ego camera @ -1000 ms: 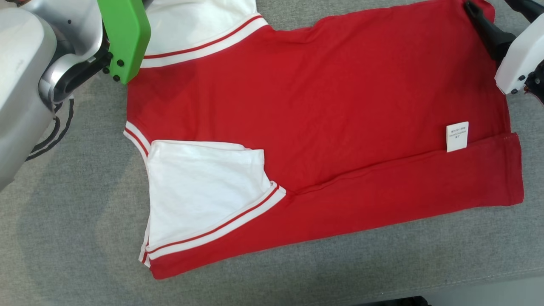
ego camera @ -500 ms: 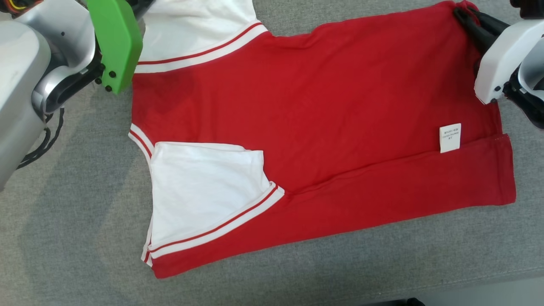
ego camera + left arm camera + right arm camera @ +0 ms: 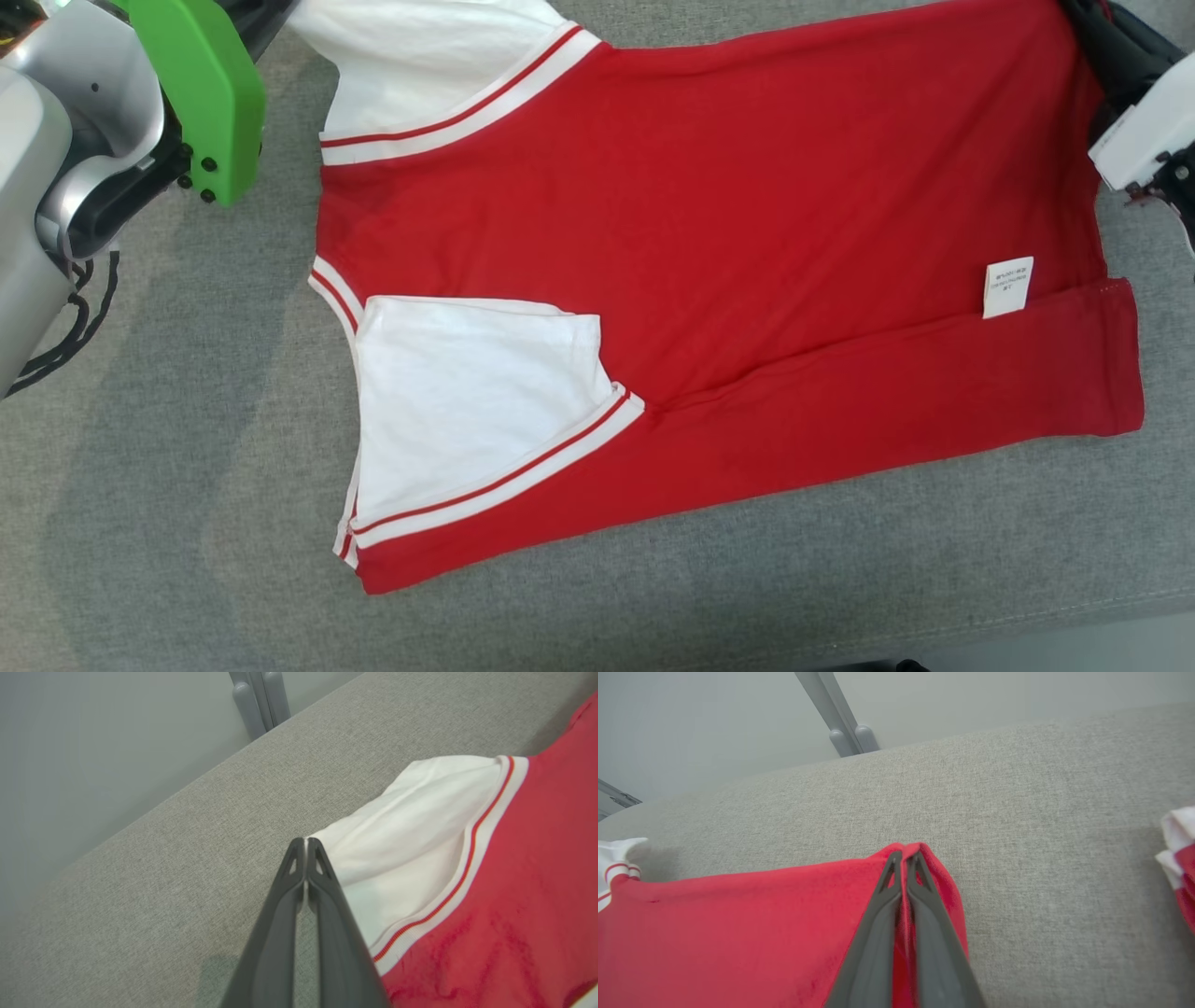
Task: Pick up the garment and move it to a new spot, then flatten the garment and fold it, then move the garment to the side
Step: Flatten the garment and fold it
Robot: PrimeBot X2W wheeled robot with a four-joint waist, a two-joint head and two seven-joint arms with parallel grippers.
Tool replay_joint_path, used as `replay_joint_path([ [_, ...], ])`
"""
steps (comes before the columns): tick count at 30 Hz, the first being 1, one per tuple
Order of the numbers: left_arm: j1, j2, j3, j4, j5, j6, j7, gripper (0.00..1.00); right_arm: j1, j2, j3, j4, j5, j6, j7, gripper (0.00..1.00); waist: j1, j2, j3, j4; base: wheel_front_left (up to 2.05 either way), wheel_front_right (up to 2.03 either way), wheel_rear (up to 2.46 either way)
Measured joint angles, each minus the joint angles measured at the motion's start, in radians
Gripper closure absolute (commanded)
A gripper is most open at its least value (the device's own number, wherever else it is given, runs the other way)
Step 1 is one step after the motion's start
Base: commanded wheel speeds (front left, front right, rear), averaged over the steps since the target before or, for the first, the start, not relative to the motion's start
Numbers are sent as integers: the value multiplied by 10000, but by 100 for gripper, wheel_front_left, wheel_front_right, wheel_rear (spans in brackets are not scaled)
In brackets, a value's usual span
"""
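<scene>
- Red cloth at one corner of the garment [image 3: 738,938] is pinched between the right jaws, which are closed. In the right wrist view the two dark fingers [image 3: 873,933] meet at their tips and a small fold of red stands up around them.
- White cloth is what the left jaws hold. They are closed too, and the corner of the far sleeve [image 3: 411,826] runs straight into their tips, with creases fanning out from that spot.
- Seen from the head, the left arm's green cover [image 3: 201,93] sits at the upper left and the right arm's fingers at the upper right. Both grips are on the garment's far long edge, one at each end.
- Between them the red body lies spread flat on the grey fabric worktop [image 3: 187,523], sleeves toward the robot's left and hem toward its right.
- White with a red-striped cuff, the near sleeve [image 3: 467,401] is folded in over the body.
- Along the near long side a red band lies turned up over the body, reaching to the hem.
- Just above that band, close to the hem, a white care label [image 3: 1008,287] rests on the red.
- At the right edge of the right wrist view, a second bundle of red and white cloth [image 3: 1178,858] lies on the worktop, well apart from the held corner.
</scene>
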Motion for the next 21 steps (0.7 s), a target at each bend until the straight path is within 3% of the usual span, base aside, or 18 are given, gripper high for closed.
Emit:
replay_joint_path([
  [1,3,10,-13,-13,-10,0,-67,100,104,-90,23,-92,178,0,44,100,0,0,7,20,0,0,0],
  [2,11,13,-2,-36,-73,0,-132,100,181,-182,65,-155,274,0,98,75,0,0,18,32,0,0,0],
  [3,21,33,-6,-69,-130,0,-188,100,287,-295,140,-242,376,0,155,31,0,0,35,47,0,0,0],
  [4,39,46,-29,-96,-157,0,-259,100,380,-393,205,-307,458,0,163,0,0,0,53,62,0,0,0],
  [15,14,79,-311,-259,-259,0,-786,100,707,-1517,136,-635,1047,-4,67,0,0,0,120,282,0,0,0],
  [21,-42,-4,-474,-326,-213,0,-888,100,521,-1473,395,-736,669,-4,-19,0,0,0,125,412,0,0,0],
])
